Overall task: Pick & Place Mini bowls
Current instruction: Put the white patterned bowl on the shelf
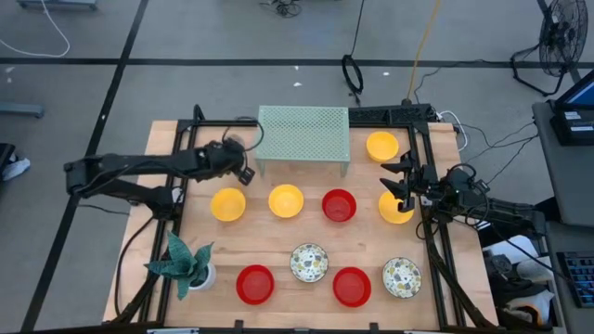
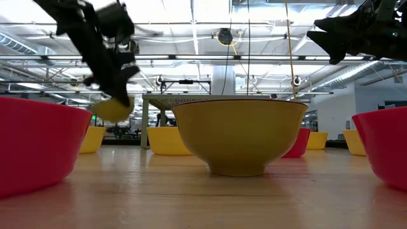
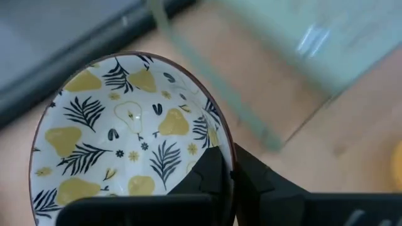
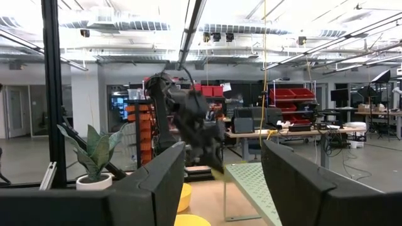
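Note:
My left gripper (image 1: 234, 160) hangs above the table beside the left end of the pale green rack (image 1: 303, 133). It is shut on a white mini bowl with a yellow pear and dark leaf pattern (image 3: 125, 132). In the low view this bowl (image 2: 113, 109) is clear of the table. My right gripper (image 1: 405, 180) is open, raised near the table's right edge above a yellow bowl (image 1: 394, 208). More bowls stand on their bases on the table: yellow (image 1: 228, 204), (image 1: 286, 200), (image 1: 381, 146), red (image 1: 339, 205), (image 1: 254, 284), (image 1: 352, 286), patterned (image 1: 308, 263), (image 1: 401, 276). My left gripper pinches the patterned bowl at its rim (image 3: 227, 147), with one finger (image 3: 210, 172) inside the bowl and the other finger (image 3: 267, 182) outside the wall. The bowl is lifted clear of the table and projects forward from the fingers, its inside facing the wrist camera.
The perforated rack stands on legs at the table's far middle. A leafy plant in a white pot (image 1: 188, 267) stands at the near left corner. Black frame rails run along the table's left and right sides. Bare wood lies between the bowl rows.

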